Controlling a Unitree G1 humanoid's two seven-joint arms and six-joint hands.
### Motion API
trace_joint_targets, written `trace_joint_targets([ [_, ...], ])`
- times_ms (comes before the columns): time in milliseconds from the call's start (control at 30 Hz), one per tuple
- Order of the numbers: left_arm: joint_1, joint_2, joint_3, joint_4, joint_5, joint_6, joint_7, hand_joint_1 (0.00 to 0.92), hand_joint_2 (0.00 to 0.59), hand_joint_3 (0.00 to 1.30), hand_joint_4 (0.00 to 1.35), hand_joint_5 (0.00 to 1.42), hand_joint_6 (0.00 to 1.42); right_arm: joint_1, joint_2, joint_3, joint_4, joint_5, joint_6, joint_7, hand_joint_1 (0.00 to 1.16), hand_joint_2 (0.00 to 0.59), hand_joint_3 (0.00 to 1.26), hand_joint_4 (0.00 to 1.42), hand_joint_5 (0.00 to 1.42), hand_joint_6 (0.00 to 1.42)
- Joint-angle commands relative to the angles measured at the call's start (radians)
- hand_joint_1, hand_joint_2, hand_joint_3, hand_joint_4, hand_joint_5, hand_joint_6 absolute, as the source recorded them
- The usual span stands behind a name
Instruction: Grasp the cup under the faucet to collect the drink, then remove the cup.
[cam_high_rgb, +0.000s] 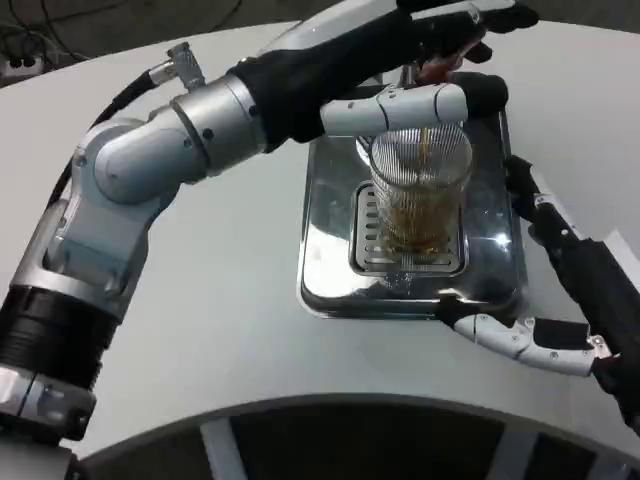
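1. The cup (421, 190), clear and ribbed, stands upright on the slotted grate (372, 240) in the middle of a shiny metal tray (322, 270).
2. A thin brown stream falls into the cup from above, and brown drink fills its lower part.
3. The tray lies flat on the white surface (230, 320).
4. The left hand (440, 60) reaches over the far side of the tray; one white finger (400, 110) lies across the cup's upper rim, on the side farther from the camera, and the other fingers stretch past the cup's top. Whether it truly grips the cup cannot be told.
5. The right hand (545, 290) sits at the tray's right edge, fingers spread and holding nothing; one finger rests by the tray's near right corner, another points up along the right rim.
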Motion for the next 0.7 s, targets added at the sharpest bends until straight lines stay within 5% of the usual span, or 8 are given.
trace_joint_targets([
  [33, 0.008, 0.022, -0.008, -0.001, 0.025, -0.004, -0.017, 0.0, 0.115, 0.14, 0.08, 0.16, 0.18, -0.041, -0.01, 0.016, 0.053, 0.018, -0.022, -0.024, 0.89, 0.206, 0.0, 0.0, 0.04, 0.0],
  [700, -0.01, 0.029, -0.005, 0.021, 0.015, -0.021, -0.023, 0.0, 0.118, 0.15, 0.08, 0.17, 0.19, -0.236, -0.01, 0.063, 0.262, 0.039, -0.014, -0.091, 0.89, 0.205, 0.0, 0.0, 0.06, 0.0],
])
